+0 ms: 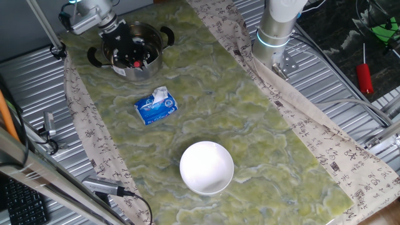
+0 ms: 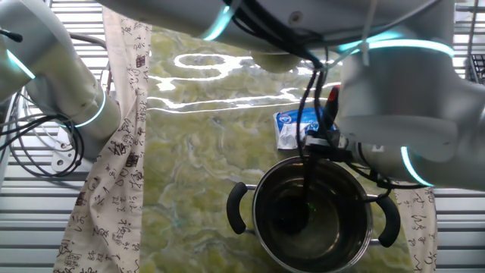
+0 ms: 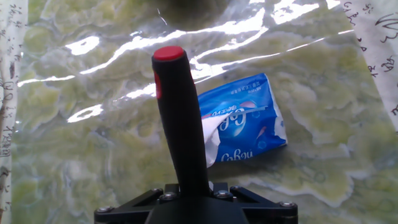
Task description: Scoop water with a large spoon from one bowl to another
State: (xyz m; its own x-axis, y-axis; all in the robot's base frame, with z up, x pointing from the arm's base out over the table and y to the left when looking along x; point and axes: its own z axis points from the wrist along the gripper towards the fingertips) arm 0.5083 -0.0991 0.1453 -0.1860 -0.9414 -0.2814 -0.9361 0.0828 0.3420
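Note:
The steel pot [image 1: 142, 67] with two black handles stands at the far left end of the green mat. My gripper [image 1: 127, 45] hangs right over it, shut on the black ladle's handle [image 3: 181, 130], whose red tip [image 3: 169, 54] points up. In the other fixed view the handle [image 2: 310, 155] runs straight down into the pot [image 2: 342, 199] and the dark scoop [image 2: 291, 217] sits low inside near the bottom. Water in the pot is hard to make out. The white bowl [image 1: 207, 167] stands apart at the mat's near end, with nothing visible inside.
A blue tissue pack [image 1: 156, 106] lies on the mat between pot and bowl, also seen beside the handle as the same pack [image 3: 250, 127]. The arm's base [image 1: 275, 31] stands at the right edge. A red-handled screwdriver [image 1: 364, 76] lies off the mat, far right.

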